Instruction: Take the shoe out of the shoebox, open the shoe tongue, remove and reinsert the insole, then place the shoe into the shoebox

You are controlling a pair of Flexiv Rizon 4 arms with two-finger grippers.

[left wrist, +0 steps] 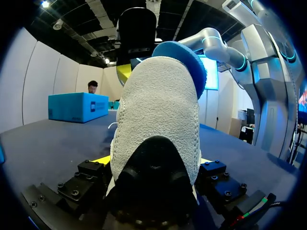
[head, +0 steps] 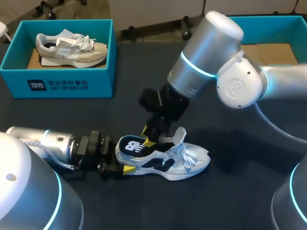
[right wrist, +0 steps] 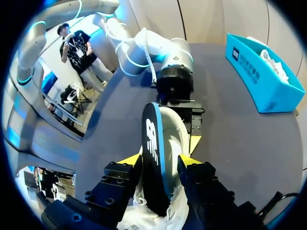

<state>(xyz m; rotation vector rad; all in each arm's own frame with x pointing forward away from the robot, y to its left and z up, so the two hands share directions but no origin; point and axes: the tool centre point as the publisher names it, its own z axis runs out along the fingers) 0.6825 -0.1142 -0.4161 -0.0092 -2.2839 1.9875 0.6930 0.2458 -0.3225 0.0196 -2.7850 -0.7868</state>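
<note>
A white shoe [head: 180,162] with black panels lies on the dark table, toe pointing right. My left gripper [head: 122,160] comes in low from the left and is shut on its heel; in the left wrist view the heel [left wrist: 158,105] fills the gap between the fingers [left wrist: 91,170]. A black insole [head: 132,146] with a blue edge stands up out of the shoe's opening. My right gripper [head: 149,138] reaches down from above. Its open yellow-tipped fingers [right wrist: 132,159] straddle the insole [right wrist: 152,143] and the shoe's collar [right wrist: 173,128].
A teal shoebox [head: 57,82] at the back left holds another pale shoe [head: 72,48]. A second teal box [head: 268,20] with a bare cardboard floor stands at the back right, partly behind my right arm. Open tabletop lies in front of the shoe.
</note>
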